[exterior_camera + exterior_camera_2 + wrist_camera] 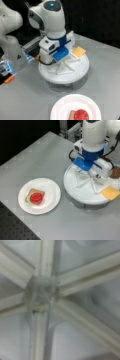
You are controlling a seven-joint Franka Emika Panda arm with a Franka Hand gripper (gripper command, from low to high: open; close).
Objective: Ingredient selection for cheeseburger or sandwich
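End effector (93, 173) over divided tray (82, 192); sandwich (35, 197) lies flat.

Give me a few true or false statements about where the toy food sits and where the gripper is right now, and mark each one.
1. The red tomato disc lies on a brown toast square on the round white paper plate. True.
2. The yellow cheese square lies on that paper plate. False: it rests on the white round divided tray, at its rim.
3. The gripper is above the divided tray, near its centre, in both front views. True.
4. The wrist view shows the tomato disc under the gripper. False: it shows only the tray's white divider ribs meeting at a hub.
5. The paper plate carries no food. False: it holds the toast and tomato stack.
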